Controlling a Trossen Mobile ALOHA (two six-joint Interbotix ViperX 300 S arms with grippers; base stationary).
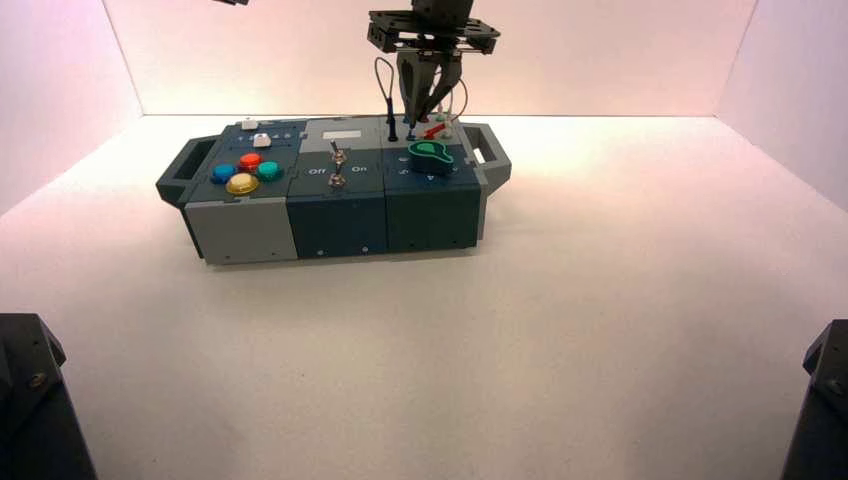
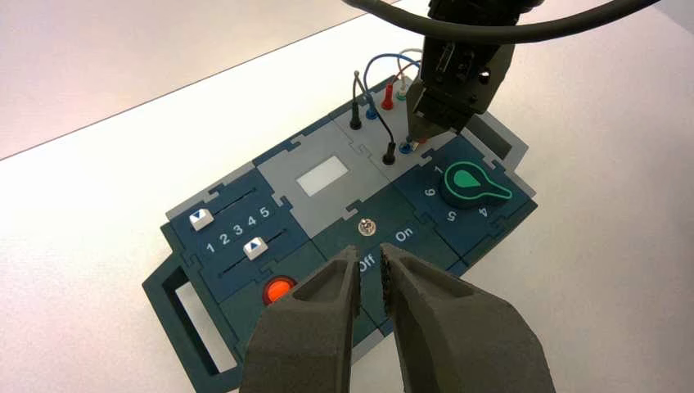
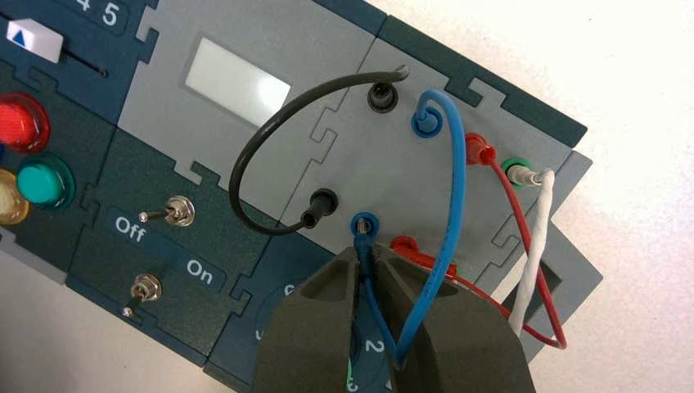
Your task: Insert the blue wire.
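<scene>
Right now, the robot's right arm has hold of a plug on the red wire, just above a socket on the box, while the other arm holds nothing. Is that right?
Not quite: the plug in the right gripper is on the blue wire, as the right wrist view shows. It is at a blue-ringed socket, and the left gripper holds nothing.

Metal-looking toggle switches [image 3: 181, 210] shine on matt panels [image 3: 123, 221].

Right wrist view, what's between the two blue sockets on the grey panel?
In the right wrist view, only bare grey panel lies straight between the two blue sockets; the blue wire arches beside that stretch.
</scene>
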